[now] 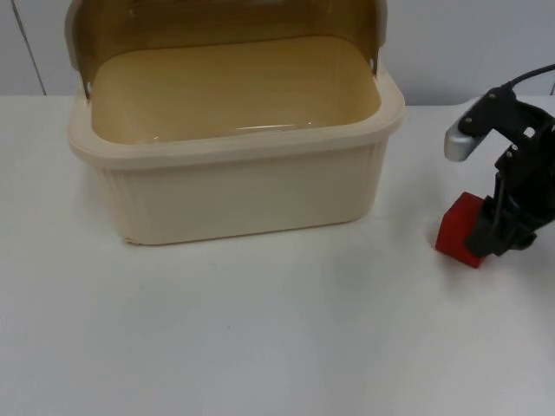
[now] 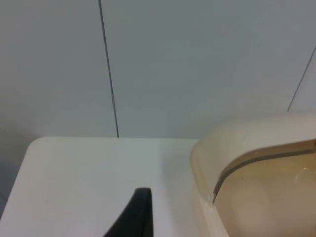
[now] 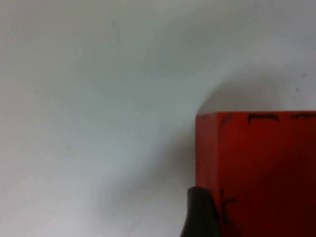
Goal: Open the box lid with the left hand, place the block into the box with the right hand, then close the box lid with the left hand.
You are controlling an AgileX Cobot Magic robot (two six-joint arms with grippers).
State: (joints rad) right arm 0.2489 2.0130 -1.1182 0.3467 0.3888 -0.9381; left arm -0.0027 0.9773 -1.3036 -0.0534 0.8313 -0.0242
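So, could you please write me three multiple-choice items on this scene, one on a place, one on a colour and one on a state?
1. Where is the block?
A. inside the box
B. on the table, to the right of the box in the top view
C. on the box lid

2. What colour is the block?
A. red
B. blue
C. green

3. How is the lid of the box?
A. shut
B. lying on the table
C. swung up and back, box open

Key:
1 B: the block rests on the white table at the right pincer, apart from the box.
2 A: it is red in the top view and the right wrist view.
3 C: the box's bare inside shows, with the lid standing behind it.
The left pincer waits high above the table.
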